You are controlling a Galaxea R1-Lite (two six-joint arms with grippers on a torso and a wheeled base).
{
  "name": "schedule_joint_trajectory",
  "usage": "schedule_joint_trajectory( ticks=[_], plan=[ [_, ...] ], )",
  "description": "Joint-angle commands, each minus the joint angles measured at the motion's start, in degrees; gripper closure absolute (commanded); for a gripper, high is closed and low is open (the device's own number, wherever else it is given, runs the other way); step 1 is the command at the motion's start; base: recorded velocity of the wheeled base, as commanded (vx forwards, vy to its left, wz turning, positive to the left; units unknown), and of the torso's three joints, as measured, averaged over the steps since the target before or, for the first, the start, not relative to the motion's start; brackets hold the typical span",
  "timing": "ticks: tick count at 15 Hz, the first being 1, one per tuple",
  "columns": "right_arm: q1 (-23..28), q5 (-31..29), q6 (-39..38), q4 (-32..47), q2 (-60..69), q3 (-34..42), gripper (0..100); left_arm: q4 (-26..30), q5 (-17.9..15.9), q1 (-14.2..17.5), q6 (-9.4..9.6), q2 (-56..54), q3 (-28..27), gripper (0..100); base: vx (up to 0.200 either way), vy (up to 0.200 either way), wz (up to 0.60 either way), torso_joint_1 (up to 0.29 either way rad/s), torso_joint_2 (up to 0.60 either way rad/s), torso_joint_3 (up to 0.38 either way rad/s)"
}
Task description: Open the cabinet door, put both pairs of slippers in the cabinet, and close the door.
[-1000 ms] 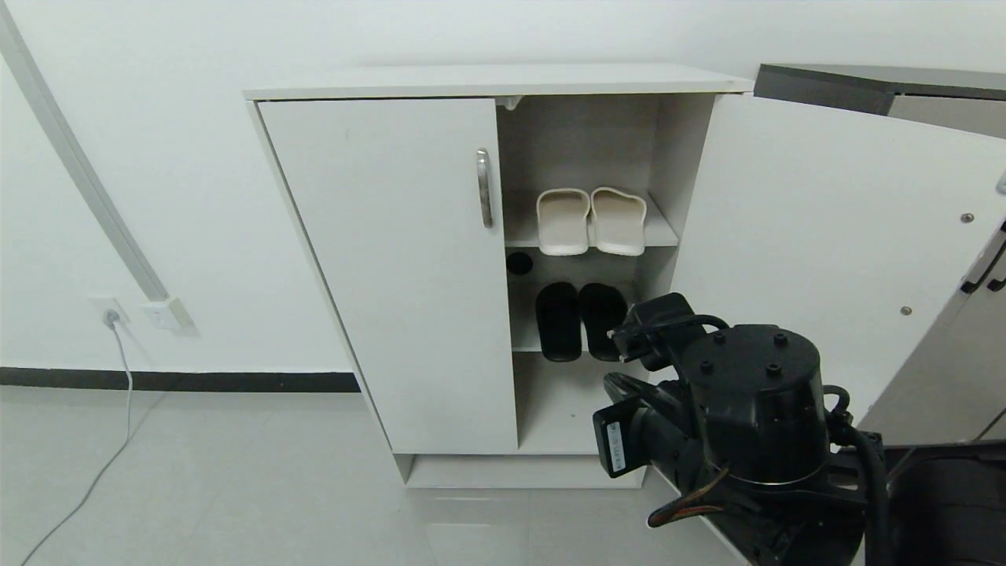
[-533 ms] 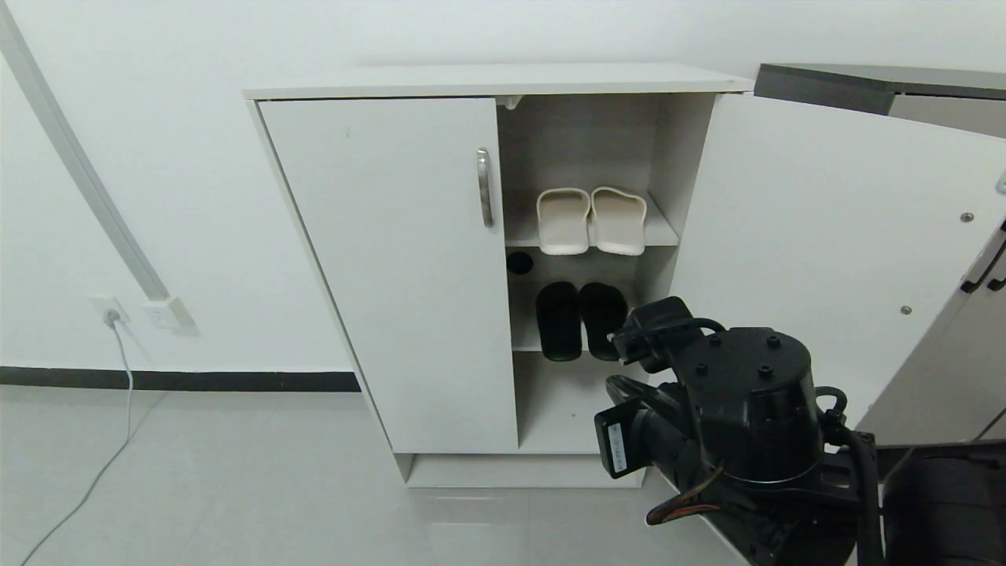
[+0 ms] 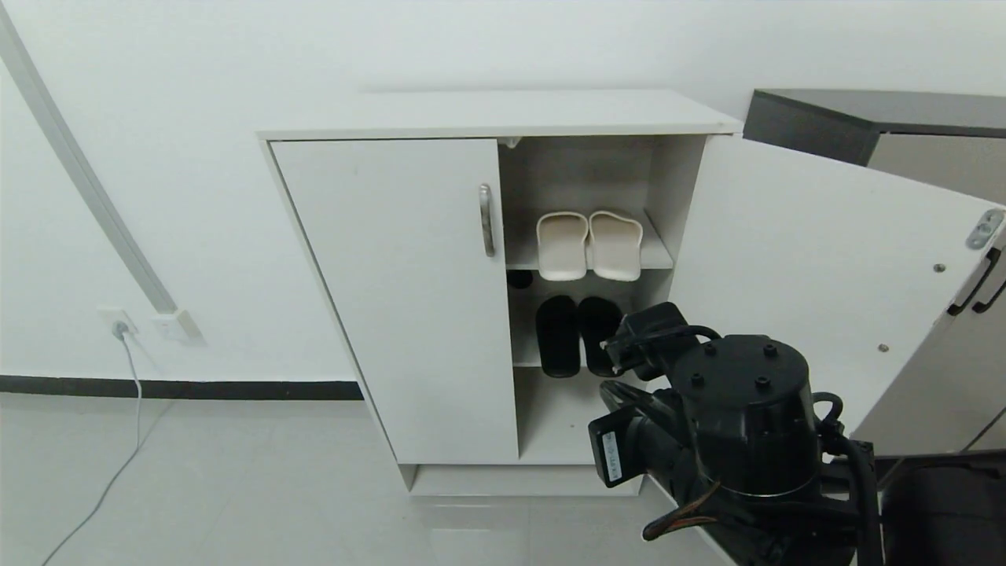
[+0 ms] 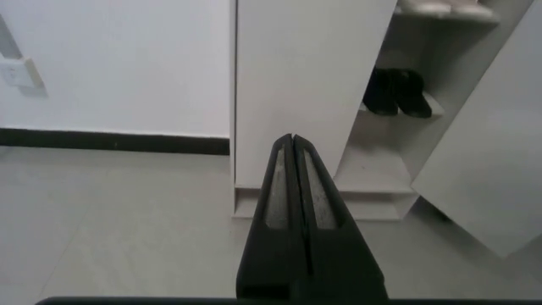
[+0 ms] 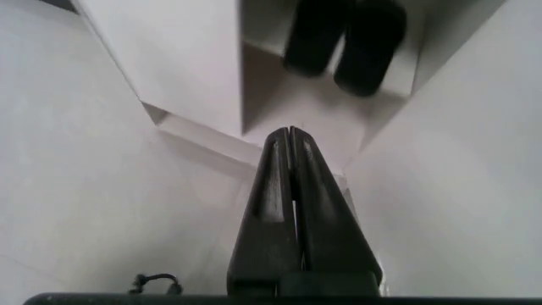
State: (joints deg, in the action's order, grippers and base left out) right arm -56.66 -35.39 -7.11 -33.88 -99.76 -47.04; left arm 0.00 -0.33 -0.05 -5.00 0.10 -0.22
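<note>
A: Where are the slippers lying?
B: The 2 white slippers (image 3: 563, 244) are lying side by side on the upper shelf (image 3: 659, 253) of the cabinet (image 3: 503, 110). The 2 black slippers (image 3: 558, 336) are sitting on the shelf just below.
A: And the doors?
B: The right door (image 3: 809, 267) is standing wide open, and the left door (image 3: 401, 291) is sitting closed.
A: The grippers?
B: The left gripper (image 4: 292, 148) is hovering over the floor (image 3: 196, 487) before the left door, fingers pressed together, holding nothing. The right gripper (image 5: 290, 140) is hanging before the open compartment, below the black pair, fingers likewise together and empty.
</note>
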Motion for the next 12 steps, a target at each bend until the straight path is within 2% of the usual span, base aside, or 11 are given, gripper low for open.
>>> schedule_joint_trajectory(
  ticks=[1,12],
  plan=[
    [0.1,0.0,0.1,0.1,-0.2,0.0,100,0.0,0.0,0.0,-0.01,0.0,0.0,100,0.000,0.000,0.00,0.022,-0.52,-0.359],
    [0.1,-0.1,0.3,0.0,0.2,0.0,100,0.0,0.0,0.0,-0.01,0.0,0.0,100,0.000,0.000,0.00,0.143,-0.47,-0.333]
  ],
)
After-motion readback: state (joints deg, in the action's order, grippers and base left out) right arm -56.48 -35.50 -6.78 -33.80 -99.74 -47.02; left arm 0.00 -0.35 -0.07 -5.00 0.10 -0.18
